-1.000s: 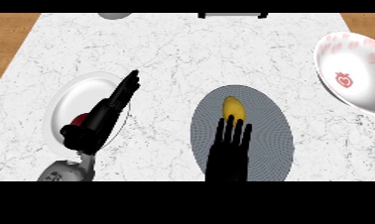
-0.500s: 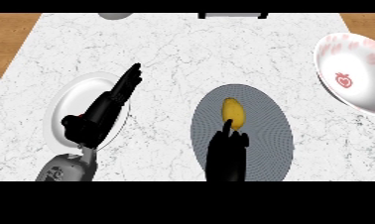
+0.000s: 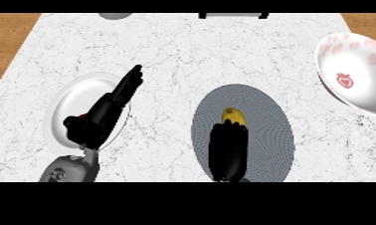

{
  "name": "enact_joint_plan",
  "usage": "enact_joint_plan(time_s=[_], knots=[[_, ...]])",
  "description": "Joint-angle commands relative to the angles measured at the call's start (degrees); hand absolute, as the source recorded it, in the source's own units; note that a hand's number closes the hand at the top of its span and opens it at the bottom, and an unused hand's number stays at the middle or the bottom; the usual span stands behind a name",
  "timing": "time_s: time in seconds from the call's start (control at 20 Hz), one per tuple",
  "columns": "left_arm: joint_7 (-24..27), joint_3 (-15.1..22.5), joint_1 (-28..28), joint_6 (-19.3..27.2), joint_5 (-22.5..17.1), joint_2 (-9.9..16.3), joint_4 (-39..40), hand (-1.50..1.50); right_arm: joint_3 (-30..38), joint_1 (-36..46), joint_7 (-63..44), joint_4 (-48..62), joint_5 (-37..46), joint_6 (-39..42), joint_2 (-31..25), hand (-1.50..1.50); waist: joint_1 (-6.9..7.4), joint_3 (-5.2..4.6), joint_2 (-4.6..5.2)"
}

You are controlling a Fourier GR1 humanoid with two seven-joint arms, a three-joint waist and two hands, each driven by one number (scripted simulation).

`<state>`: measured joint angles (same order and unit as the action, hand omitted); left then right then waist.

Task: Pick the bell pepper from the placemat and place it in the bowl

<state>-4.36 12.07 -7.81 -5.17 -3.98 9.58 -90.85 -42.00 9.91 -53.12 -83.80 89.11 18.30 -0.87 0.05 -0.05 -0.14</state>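
Right hand [image 3: 229,147] low on the grey round placemat [image 3: 273,119], rising from the lower edge, fingers bent forward and down over the near end of the yellow bell pepper [image 3: 234,115]; fingertips touching or just covering its lower side, upper half of the pepper showing beyond them. Probably closing round it, though whether the fingers truly wrap the pepper cannot be told from this steep angle. Pepper lying on the placemat, a little left of its middle, not lifted as far as can be seen. Left hand [image 3: 110,107] across the white plate [image 3: 70,102] at the left, fingers straight and stretched up and to the right, tips reaching past the plate's rim onto the marble desk [image 3: 191,50]; nothing gripped. A small red patch just beside the left palm on the plate, too hidden to name. Grey left forearm entering at the lower left corner. White bowl [image 3: 349,77] with red markings at the right edge, tilted toward the view, well apart from placemat and pepper. Wooden strips along both far sides of the desk.
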Motion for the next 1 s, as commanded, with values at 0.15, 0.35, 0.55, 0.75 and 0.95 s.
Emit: enact_joint_plan(time_s=[0.15, 0.35, 0.55, 0.75, 0.95], knots=[[2.3, 0.1, 1.5, -1.0, 0.3, 0.5, 0.4, 0.00, 21.8, 1.7, 18.4, -3.7, -23.9, -2.5, -4.2, 1.50, -0.14, 0.24, 0.93], [0.0, -0.3, 1.0, -0.6, 0.6, 0.1, -1.0, 0.00, 31.8, 11.8, 22.3, 7.3, -23.7, -4.8, -9.8, 1.50, 0.55, 0.09, 0.33], [-0.3, -0.6, 0.1, -0.3, 0.7, -1.0, 0.6, 0.00, 35.3, 15.3, 21.8, 1.6, -22.9, -6.2, -13.6, 1.50, 0.03, 0.06, 0.15], [-0.8, 0.2, 3.2, -1.0, 0.5, -0.3, -2.3, 0.00, 38.8, 17.2, 22.2, -4.4, -24.4, -14.2, -12.4, 1.50, 0.18, 0.08, -0.03], [-0.6, 0.2, 1.9, -0.5, 1.3, -0.9, -2.0, 0.00, 45.0, 17.0, 23.2, -8.0, -29.5, -19.6, -11.3, 1.50, -0.30, 0.11, 0.05]])
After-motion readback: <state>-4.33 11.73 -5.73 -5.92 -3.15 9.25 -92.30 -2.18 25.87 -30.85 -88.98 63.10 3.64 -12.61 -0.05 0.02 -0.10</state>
